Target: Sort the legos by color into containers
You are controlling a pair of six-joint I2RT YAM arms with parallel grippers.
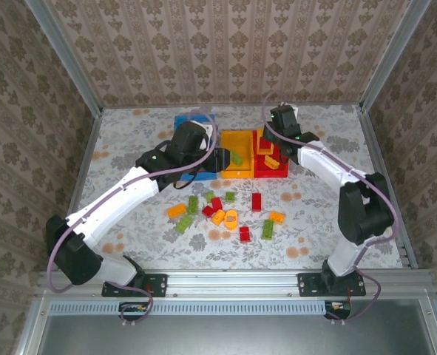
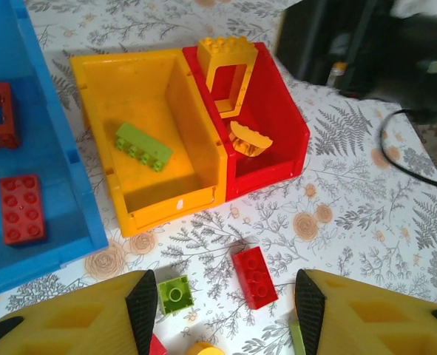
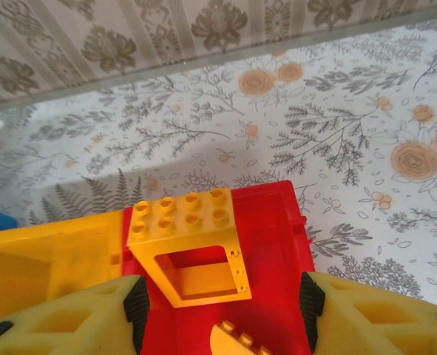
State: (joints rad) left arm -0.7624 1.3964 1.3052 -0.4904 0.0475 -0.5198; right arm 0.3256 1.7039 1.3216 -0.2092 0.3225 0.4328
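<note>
Three bins stand side by side at the back: blue [image 1: 183, 122] [image 2: 55, 185], yellow-orange [image 1: 240, 168] [image 2: 103, 74] and red [image 1: 277, 171] [image 2: 288, 126]. The red bin holds an orange-yellow frame brick [image 3: 188, 244] [image 2: 222, 70] and a curved yellow piece [image 2: 249, 139]. A green brick [image 2: 143, 146] lies in the yellow bin. Two red pieces [image 2: 22, 208] lie in the blue bin. My right gripper [image 3: 222, 314] [image 1: 268, 144] hangs open over the red bin, empty. My left gripper [image 2: 225, 307] [image 1: 219, 159] is open above a loose red brick [image 2: 253, 277] and a small green brick [image 2: 175, 294].
Several loose red, green and orange-yellow legos [image 1: 218, 211] are scattered on the table in front of the bins. Aluminium posts and papered walls [image 1: 225, 52] close in the table. The right arm and a black cable [image 2: 395, 148] lie right of the red bin.
</note>
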